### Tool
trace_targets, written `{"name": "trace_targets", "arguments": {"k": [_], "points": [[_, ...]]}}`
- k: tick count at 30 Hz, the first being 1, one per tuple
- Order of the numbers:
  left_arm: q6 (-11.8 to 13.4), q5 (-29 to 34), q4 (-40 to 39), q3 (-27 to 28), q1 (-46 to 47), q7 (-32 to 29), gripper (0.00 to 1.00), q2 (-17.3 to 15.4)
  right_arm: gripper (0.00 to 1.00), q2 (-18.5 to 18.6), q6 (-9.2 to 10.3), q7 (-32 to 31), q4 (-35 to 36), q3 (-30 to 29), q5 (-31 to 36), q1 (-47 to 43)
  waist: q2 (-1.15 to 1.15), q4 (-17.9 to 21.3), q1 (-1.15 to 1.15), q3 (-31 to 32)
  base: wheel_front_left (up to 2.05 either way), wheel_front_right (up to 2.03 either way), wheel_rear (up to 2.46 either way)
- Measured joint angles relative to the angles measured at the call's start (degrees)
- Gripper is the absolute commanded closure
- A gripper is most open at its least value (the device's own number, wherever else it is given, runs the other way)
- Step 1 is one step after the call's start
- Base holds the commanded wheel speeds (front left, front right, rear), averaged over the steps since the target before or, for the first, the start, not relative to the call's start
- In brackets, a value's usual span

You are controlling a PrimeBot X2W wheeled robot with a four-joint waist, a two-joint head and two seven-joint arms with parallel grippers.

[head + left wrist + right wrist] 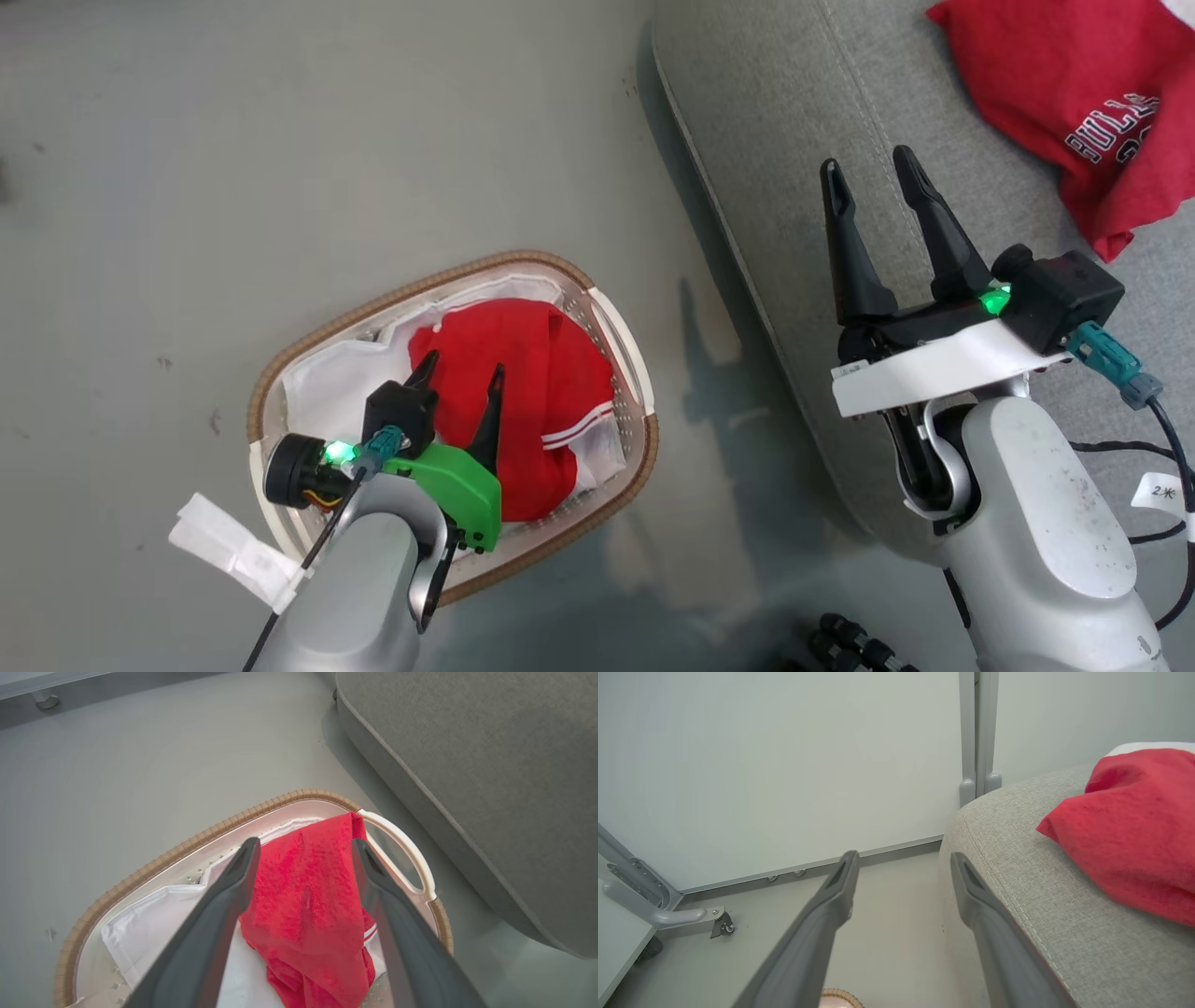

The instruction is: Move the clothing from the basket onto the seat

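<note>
One red garment (537, 392) with white stripes lies bunched in the white basket (597, 308) on the floor; it shows again as the red garment (303, 896) between my own fingers in the left wrist view. My left gripper (464, 366) hovers open just above it, holding nothing. The other red garment (1074, 103), printed "BULLS", rests on the grey seat (794, 140) at the upper right, also seen as a red garment (1134, 835) in the right wrist view. My right gripper (872, 173) is open and empty over the seat's left part.
A white cloth lies in the basket under the red garment. The seat's long edge (420, 793) runs close beside the basket's right handle (411, 858). White panels on grey metal legs (668, 914) stand beyond the seat. Cables (1158, 439) hang by my right arm.
</note>
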State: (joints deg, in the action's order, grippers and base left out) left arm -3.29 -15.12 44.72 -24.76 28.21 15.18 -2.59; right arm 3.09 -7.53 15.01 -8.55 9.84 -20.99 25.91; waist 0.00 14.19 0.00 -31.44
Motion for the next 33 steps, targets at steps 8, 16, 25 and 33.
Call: {"name": "trace_targets", "arguments": {"k": [8,16,25,33], "points": [[-0.8,1.0,7.8,-5.5,5.6,0.0,0.0,-0.1,0.0,-0.1,0.0,0.0,1.0,0.2,-1.6,2.9,0.0,2.8,0.0,-7.3,0.0,0.0,0.0],[0.4,-0.5,11.3,-8.7,8.8,0.0,0.0,0.0,0.0,-0.1,0.0,0.0,1.7,0.5,-1.8,4.3,0.0,4.7,0.0,-12.7,0.0,0.0,0.0],[7.4,-1.6,18.1,-10.9,13.8,0.0,0.0,-0.1,0.0,-0.1,0.0,0.0,2.7,-0.1,-1.8,5.4,0.0,5.4,0.0,-17.1,0.0,0.0,0.0],[8.0,-2.1,18.5,-10.6,18.7,0.0,0.0,-0.1,0.0,-0.2,0.0,0.0,3.9,0.2,-2.2,6.6,0.0,5.3,0.01,-19.8,0.0,0.0,0.0]]}}
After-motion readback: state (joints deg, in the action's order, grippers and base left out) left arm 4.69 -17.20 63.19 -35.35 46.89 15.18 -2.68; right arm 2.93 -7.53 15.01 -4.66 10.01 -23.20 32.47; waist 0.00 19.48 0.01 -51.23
